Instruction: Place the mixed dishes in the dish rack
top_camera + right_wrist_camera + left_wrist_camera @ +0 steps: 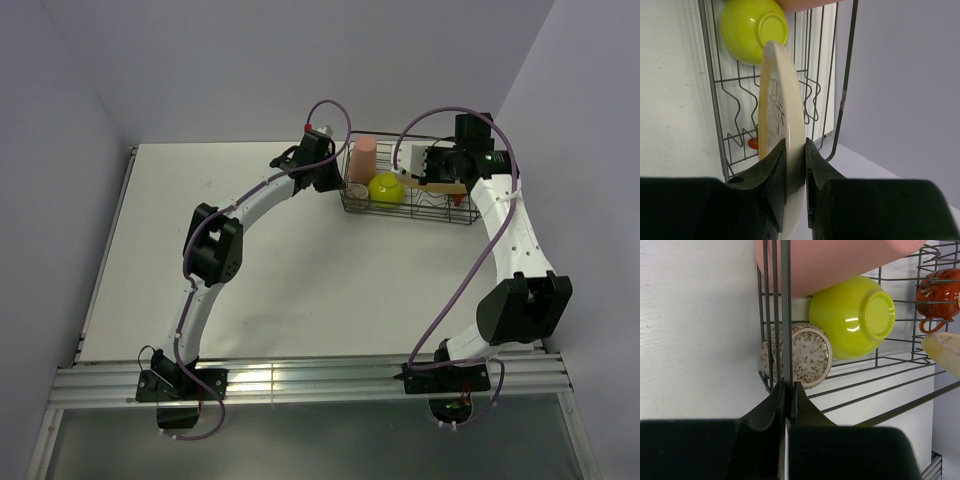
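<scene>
The dish rack [352, 200] stands at the table's far right. The pink tumbler [363, 158] and the lime-green bowl [386, 187] lie in its left half. In the left wrist view the tumbler [840, 260], the bowl [855, 315], the speckled beige cup [805, 355] and the orange mug [940, 290] are all inside it. My left gripper [786, 390] is shut on the rack's left end wire [786, 315]. My right gripper [795, 150] is shut on the rim of the pale-yellow plate [782, 100], held on edge over the rack's wavy slot wires [740, 100], near the mug [754, 143].
The white table [300, 260] stretches left and forward of the rack. The back wall stands just behind the rack, and the right wall [900, 75] is close to its right end. A metal rail [300, 380] runs along the near edge.
</scene>
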Available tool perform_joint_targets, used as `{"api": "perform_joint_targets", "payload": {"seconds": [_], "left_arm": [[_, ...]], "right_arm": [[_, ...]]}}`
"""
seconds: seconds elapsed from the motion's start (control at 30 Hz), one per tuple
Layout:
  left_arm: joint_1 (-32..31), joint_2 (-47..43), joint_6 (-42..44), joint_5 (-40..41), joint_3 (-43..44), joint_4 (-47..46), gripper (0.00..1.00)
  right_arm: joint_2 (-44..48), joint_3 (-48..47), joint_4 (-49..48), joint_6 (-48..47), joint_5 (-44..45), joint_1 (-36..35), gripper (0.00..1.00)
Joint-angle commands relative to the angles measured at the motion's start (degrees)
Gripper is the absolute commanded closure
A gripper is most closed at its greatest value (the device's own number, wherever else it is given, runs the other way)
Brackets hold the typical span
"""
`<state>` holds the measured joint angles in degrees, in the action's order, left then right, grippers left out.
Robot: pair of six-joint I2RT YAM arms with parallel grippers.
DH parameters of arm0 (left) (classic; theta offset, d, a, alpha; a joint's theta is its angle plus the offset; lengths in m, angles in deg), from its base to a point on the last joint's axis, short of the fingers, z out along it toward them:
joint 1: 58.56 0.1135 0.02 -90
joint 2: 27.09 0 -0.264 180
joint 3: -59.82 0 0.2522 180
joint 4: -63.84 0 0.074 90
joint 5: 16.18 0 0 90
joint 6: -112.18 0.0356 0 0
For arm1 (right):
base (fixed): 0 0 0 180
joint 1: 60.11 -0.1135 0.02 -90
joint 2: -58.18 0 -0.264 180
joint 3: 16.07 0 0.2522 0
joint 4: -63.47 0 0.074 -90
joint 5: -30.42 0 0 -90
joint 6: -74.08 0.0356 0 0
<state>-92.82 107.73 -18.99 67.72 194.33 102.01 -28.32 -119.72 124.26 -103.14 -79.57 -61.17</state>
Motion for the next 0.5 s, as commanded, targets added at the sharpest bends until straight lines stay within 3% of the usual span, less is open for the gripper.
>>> {"api": "perform_joint_targets", "payload": {"seconds": [0.0,0.47], "left_arm": [[1.21,-1.67,2.76,2.68,0.01,2.67,1.00],[1.13,-1.76,3.20,3.21,-0.43,3.19,1.00]], "right_arm": [[0.63,-4.95,-5.28,-1.20,0.04,0.62,1.00],[-3.59,-5.56,-7.02,1.08,2.32,0.62,1.00]]}}
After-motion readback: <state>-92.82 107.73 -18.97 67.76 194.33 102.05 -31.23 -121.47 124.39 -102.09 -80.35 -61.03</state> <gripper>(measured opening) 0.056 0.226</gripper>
